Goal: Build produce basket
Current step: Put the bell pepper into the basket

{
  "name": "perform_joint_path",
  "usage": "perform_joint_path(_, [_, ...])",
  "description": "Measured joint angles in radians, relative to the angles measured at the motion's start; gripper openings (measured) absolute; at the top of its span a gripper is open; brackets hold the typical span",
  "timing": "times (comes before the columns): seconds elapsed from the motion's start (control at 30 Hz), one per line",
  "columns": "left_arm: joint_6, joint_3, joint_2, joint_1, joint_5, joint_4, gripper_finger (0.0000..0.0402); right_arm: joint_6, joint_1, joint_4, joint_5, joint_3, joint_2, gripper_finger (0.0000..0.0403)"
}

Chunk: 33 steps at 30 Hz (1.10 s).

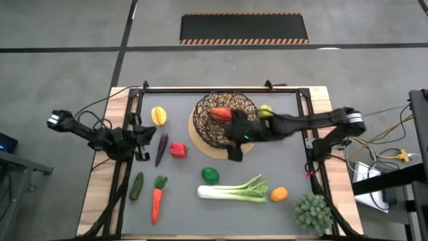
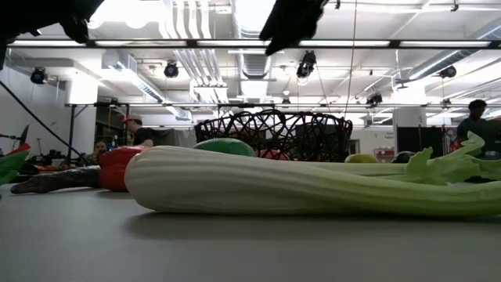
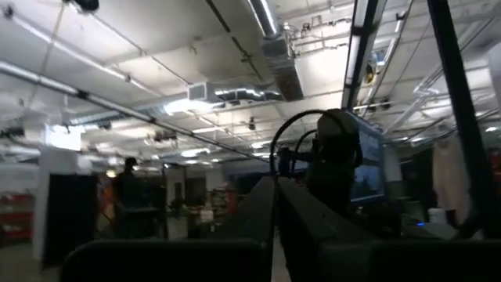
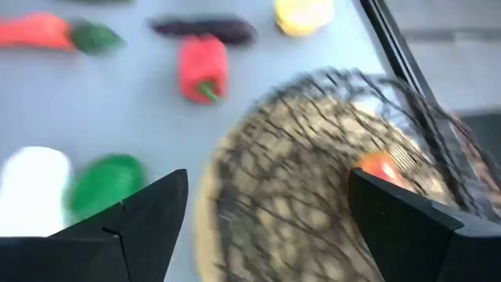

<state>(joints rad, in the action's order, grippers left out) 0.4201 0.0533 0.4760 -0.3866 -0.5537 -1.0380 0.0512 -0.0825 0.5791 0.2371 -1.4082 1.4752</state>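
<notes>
Looking down on the bench (image 1: pixel 281 167), we see the basket (image 1: pixel 224 120) on its pale wooden disc (image 1: pixel 200 144) near the far edge, a little right of centre. An orange-red piece of produce (image 1: pixel 220 113) lies inside it, and a yellow-green fruit (image 1: pixel 265 111) sits just beside its right rim. The right gripper (image 1: pixel 235 144) reaches in from the right and hangs over the basket's near right side; its jaws are spread wide with nothing between them. In the right wrist view the two dark fingers (image 4: pixel 133 227) frame the woven lattice and the orange-red piece within.

The left gripper (image 1: pixel 144 137) waits at the left edge of the bench, its jaws pressed together and empty.

Spread over the grey surface are the rest of the produce. A yellow fruit (image 1: pixel 159 116) lies left of the basket. Nearer us are a dark eggplant (image 1: pixel 161 148) and a red pepper (image 1: pixel 178 150), close together. At the near left lie a cucumber (image 1: pixel 136 186) and a carrot (image 1: pixel 157 199), side by side. A green fruit (image 1: pixel 210 175) rests just above the long leek (image 1: pixel 234 191), and an orange (image 1: pixel 279 194) sits at the leek's leafy end. A spiky green plant (image 1: pixel 313 213) stands at the near right corner.

In the low view the leek (image 2: pixel 297 188) fills the foreground, with the basket (image 2: pixel 274 135) behind it.
</notes>
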Motion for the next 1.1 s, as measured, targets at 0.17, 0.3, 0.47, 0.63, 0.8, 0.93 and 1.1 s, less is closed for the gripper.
perform_joint_path(0.17, [-0.160,0.017,0.072,0.000,0.001,0.000,0.0000,-0.010,-0.081,-0.281,0.000,0.256,-0.131,0.0331])
perform_joint_path(0.3, [-0.304,0.030,0.120,0.000,0.001,0.000,0.0000,0.014,-0.119,-0.429,0.002,0.430,-0.222,0.0331])
perform_joint_path(0.47, [-0.403,0.062,0.195,0.000,0.003,0.002,0.0000,0.019,-0.145,-0.587,0.003,0.593,-0.315,0.0329])
perform_joint_path(0.63, [-0.450,0.146,0.300,0.000,0.003,0.059,0.0000,0.002,-0.150,-0.688,0.000,0.696,-0.398,0.0329])
perform_joint_path(0.8, [-0.580,0.275,0.374,0.000,0.003,0.353,0.0000,-0.024,-0.149,-0.750,-0.002,0.757,-0.457,0.0329])
perform_joint_path(0.93, [-0.749,0.440,0.383,0.001,0.003,0.815,0.0000,-0.040,-0.149,-0.775,-0.008,0.789,-0.487,0.0329])
perform_joint_path(1.1, [-0.948,0.666,0.428,0.001,0.027,1.383,0.0000,-0.053,-0.149,-0.782,-0.008,0.802,-0.494,0.0329])
